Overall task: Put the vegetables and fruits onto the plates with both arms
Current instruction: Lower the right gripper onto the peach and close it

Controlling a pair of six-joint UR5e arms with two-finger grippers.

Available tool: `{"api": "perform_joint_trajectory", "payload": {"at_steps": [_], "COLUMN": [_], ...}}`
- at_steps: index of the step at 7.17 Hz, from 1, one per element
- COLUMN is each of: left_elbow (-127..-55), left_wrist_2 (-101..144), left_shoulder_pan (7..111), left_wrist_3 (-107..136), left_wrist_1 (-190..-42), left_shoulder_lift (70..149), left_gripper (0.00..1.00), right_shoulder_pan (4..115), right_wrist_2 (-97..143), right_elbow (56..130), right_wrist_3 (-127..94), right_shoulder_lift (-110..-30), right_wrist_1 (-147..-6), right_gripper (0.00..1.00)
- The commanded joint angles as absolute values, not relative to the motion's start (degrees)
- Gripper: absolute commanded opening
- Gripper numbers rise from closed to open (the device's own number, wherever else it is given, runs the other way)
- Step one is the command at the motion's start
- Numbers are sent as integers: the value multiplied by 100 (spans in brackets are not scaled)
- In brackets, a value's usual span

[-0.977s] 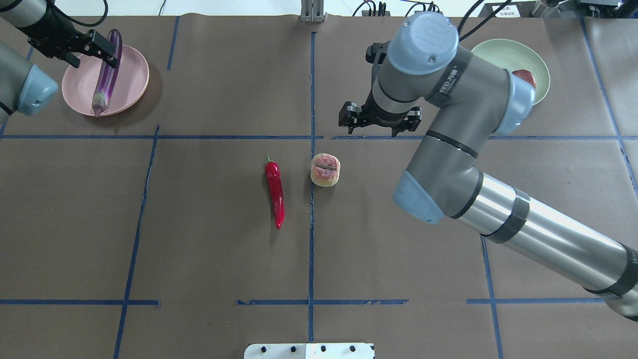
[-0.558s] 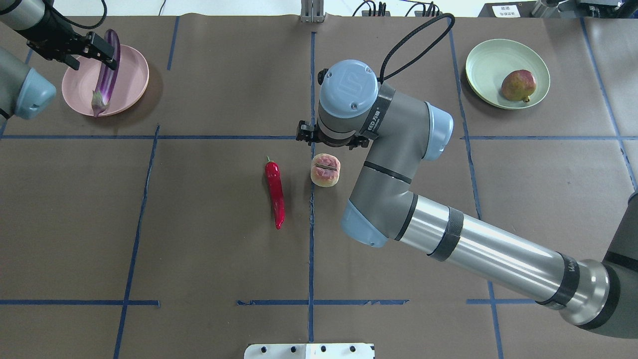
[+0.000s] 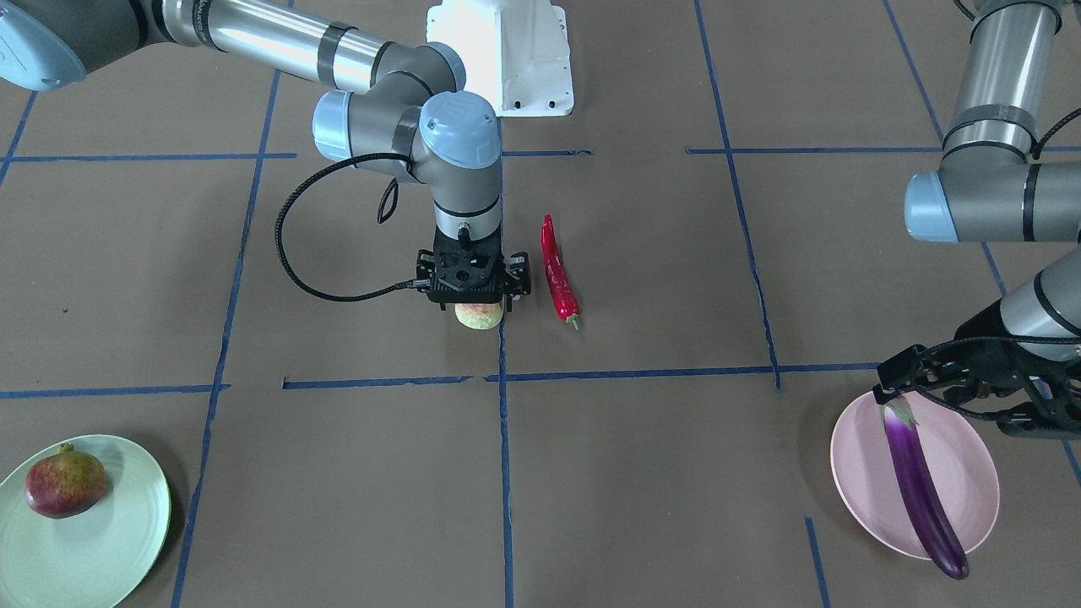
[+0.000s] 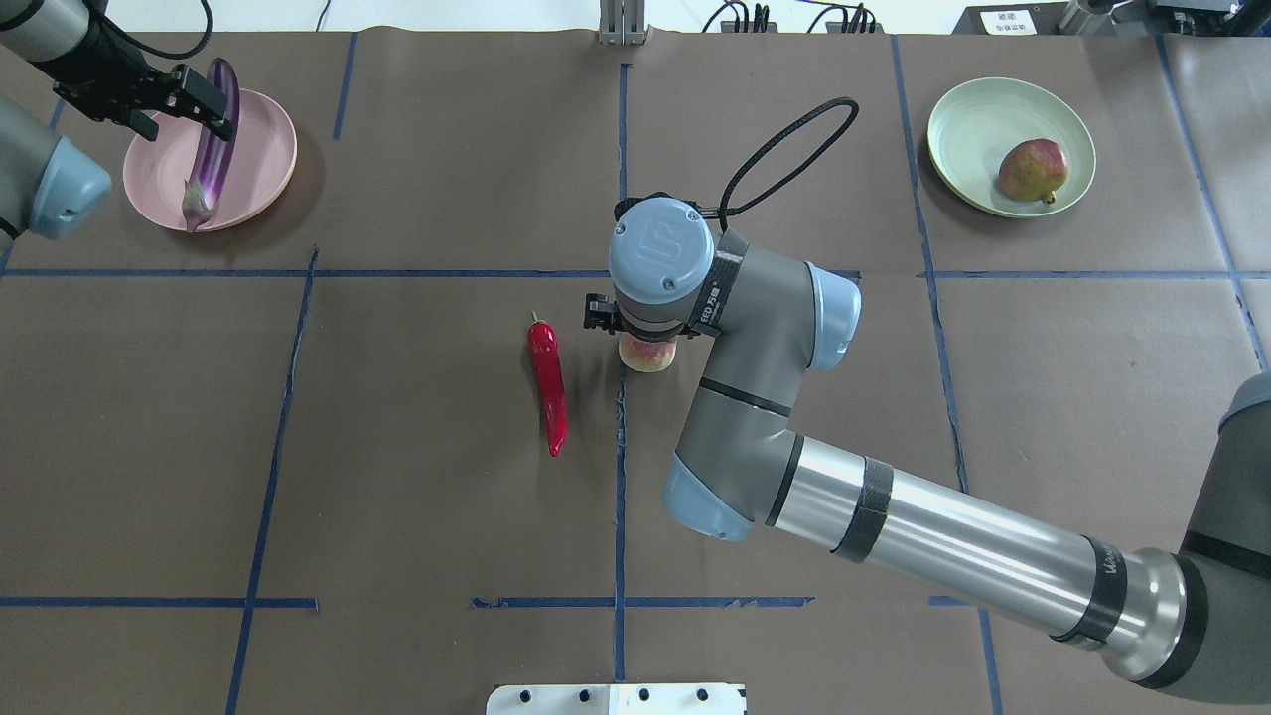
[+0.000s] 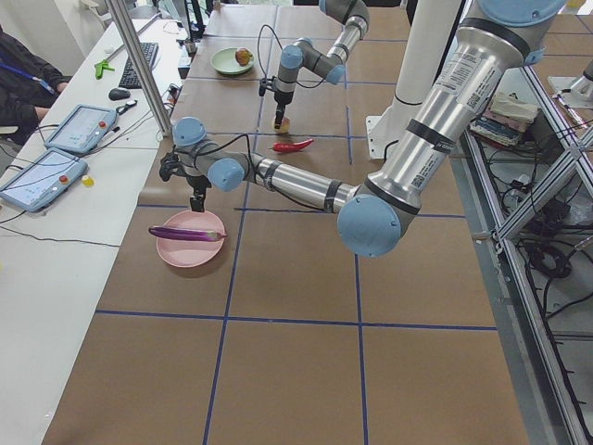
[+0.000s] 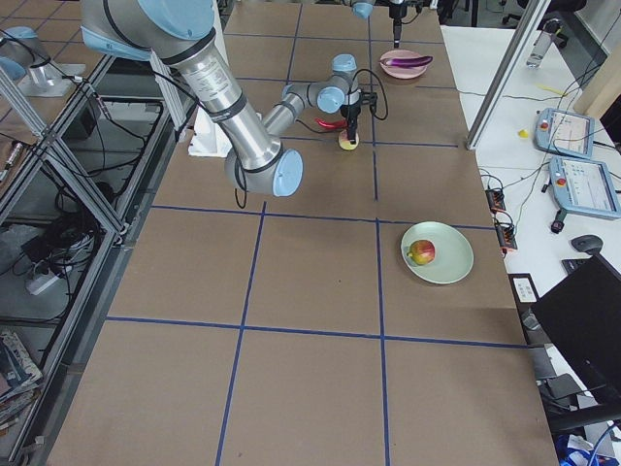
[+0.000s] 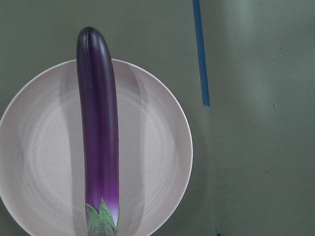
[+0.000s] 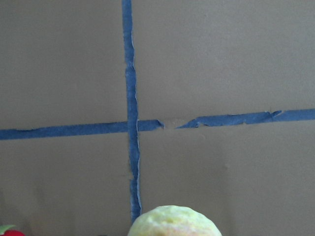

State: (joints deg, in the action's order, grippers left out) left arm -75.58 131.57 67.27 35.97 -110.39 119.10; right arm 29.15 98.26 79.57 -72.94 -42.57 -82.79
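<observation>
Gripper over the peach
The right gripper (image 3: 473, 295) hangs spread wide just over the peach (image 3: 480, 318), near the red chili pepper (image 3: 556, 272). The left gripper (image 3: 925, 382), spread too, is above the eggplant (image 3: 918, 475) lying on the pink plate (image 3: 971, 483).

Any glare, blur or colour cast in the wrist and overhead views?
Left wrist view: greenish cast over the table; a bright streak runs along the eggplant, soft shadows beside it on the pink plate. Right wrist view: blue tape sharp, peach at the bottom edge looks soft. Overhead view: sharp, glare on the silver tube of the right arm.
</observation>
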Motion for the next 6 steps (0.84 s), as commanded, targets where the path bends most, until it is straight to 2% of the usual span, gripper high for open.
{"api": "perform_joint_trajectory", "payload": {"at_steps": [1, 2, 6], "left_elbow": [-7550, -7559, -7559], "left_wrist_2": [13157, 13157, 13157], "left_shoulder_pan": [6724, 6724, 6645], "left_wrist_3": [3595, 3595, 3604], "left_wrist_1": [-11039, -11039, -11039], "left_shoulder_lift": [11909, 11900, 11874], "left_gripper": [100, 100, 100], "right_shoulder_pan": [2892, 2953, 4565], "right_wrist_2": [9861, 9870, 11010], "right_elbow": [7937, 7980, 7841], "right_wrist_3": [-7269, -7260, -5623], "right_shoulder_lift": [-4237, -4228, -4350], "right_wrist_1": [-8306, -8306, -8314], "right_gripper": [25, 3, 3]}}
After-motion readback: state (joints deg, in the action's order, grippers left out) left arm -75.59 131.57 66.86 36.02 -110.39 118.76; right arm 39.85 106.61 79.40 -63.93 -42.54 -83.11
